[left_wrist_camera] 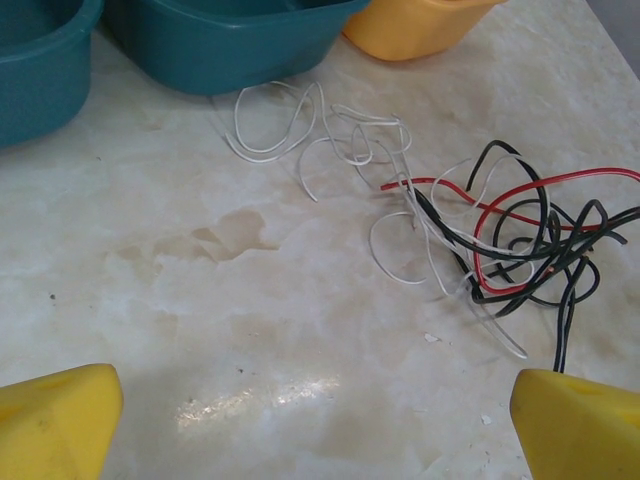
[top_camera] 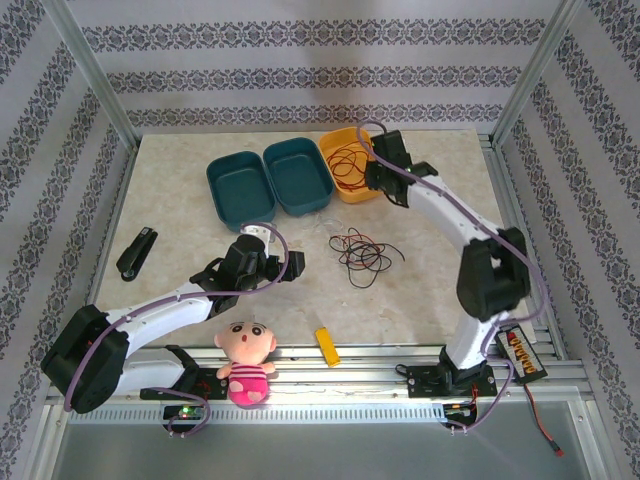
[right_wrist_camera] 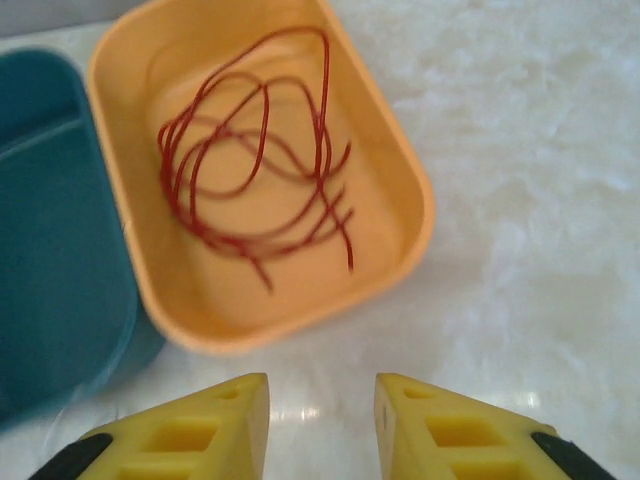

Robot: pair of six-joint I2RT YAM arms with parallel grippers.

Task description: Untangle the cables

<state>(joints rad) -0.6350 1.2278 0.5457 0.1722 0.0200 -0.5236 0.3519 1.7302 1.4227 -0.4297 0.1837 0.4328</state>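
Marble tabletop (left_wrist_camera: 200,300): cables (left_wrist_camera: 490,245) loosely tangled, thin red, black, white loops.

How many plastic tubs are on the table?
3. The left teal tub and the right teal tub sit side by side at the back of the table; the yellow tub stands just right of them, holding a red cable. No others seem hidden.
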